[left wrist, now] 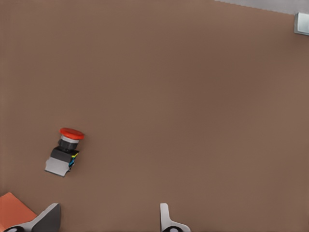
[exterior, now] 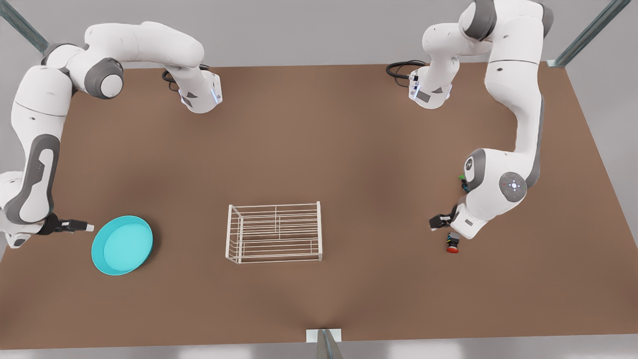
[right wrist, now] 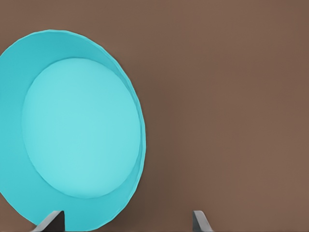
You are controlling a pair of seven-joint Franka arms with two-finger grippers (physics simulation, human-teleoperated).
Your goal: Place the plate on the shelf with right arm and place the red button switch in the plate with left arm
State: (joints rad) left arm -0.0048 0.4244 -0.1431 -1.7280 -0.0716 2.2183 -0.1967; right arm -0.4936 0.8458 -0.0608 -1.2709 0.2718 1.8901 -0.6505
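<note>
The turquoise plate (exterior: 122, 245) (right wrist: 77, 130) lies flat on the table at the front view's left. My right gripper (exterior: 84, 227) (right wrist: 125, 223) hovers low just beside its rim, open and holding nothing. The white wire shelf (exterior: 274, 232) stands in the middle with nothing on it. At the front view's right the red button switch (exterior: 452, 243) (left wrist: 66, 150) lies on the table on its side. My left gripper (exterior: 439, 222) (left wrist: 107, 221) hangs open close to it, apart from it and off to one side.
A green-capped switch (exterior: 462, 177) peeks out behind the left arm. An orange cube (left wrist: 12, 212) sits by one left finger. The brown table (exterior: 349, 149) runs on past the plate and the right gripper. Metal frame posts stand at the corners.
</note>
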